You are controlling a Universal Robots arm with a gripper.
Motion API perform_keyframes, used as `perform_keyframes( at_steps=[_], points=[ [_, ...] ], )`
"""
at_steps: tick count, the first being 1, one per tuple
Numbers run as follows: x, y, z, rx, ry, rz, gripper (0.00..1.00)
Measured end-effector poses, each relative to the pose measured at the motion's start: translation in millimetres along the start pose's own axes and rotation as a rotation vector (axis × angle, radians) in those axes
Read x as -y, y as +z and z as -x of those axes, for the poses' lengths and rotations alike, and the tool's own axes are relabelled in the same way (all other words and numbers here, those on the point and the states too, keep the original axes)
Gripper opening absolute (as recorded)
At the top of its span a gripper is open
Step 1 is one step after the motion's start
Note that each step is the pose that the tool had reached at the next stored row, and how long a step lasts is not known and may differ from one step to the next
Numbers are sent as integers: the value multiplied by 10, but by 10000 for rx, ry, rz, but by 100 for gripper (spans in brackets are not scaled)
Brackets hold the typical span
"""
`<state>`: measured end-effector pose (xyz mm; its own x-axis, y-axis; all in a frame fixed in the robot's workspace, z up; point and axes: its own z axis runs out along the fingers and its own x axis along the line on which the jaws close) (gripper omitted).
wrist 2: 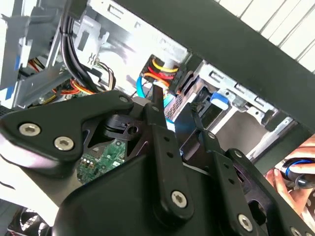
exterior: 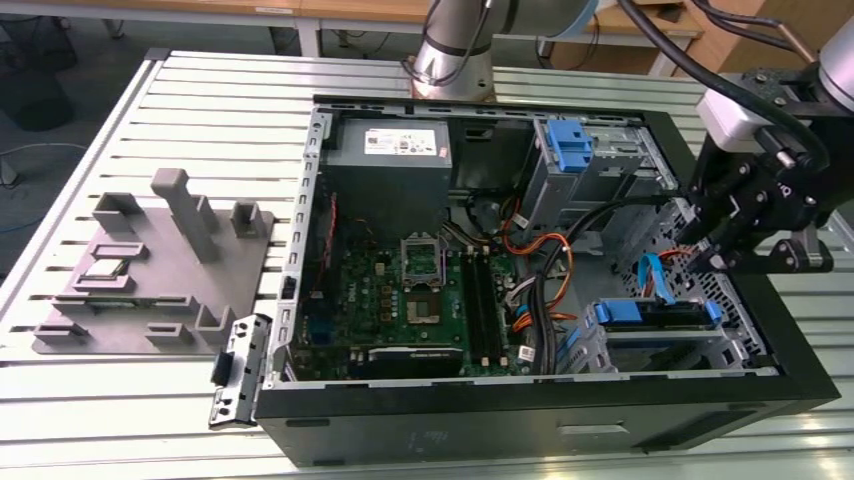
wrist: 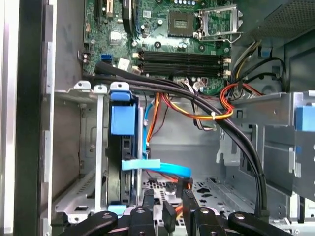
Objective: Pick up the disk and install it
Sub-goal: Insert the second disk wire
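Note:
The disk (exterior: 661, 316) sits in the drive bay at the case's front corner, on the exterior view's right, with blue rails at both ends. In the first wrist view the disk (wrist: 126, 167) stands on edge in the bay, under its blue rail tab (wrist: 123, 119). My gripper (exterior: 705, 262) hangs just above and beyond that bay, over the case's right wall. Its two black fingers (wrist: 147, 202) stand apart with nothing between them, so the gripper (wrist: 169, 204) is open and a short way from the disk. In the second wrist view the gripper (wrist 2: 173, 101) points at the bay's blue tab (wrist 2: 220, 101).
A black cable bundle (wrist: 197, 98) and a flat blue cable (wrist: 157, 168) cross the space near the bay. The motherboard (exterior: 400, 290), grey power supply (exterior: 387, 145) and tall blue latch (exterior: 570, 145) fill the case. A grey fixture (exterior: 160, 260) lies left; a hand (wrist 2: 290, 177) is nearby.

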<state>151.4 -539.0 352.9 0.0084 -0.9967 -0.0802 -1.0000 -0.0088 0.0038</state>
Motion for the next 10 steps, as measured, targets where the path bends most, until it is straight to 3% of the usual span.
perform_keyframes(
  at_steps=[10],
  points=[
    [154,13,22,-14,1,4,37]
  ],
)
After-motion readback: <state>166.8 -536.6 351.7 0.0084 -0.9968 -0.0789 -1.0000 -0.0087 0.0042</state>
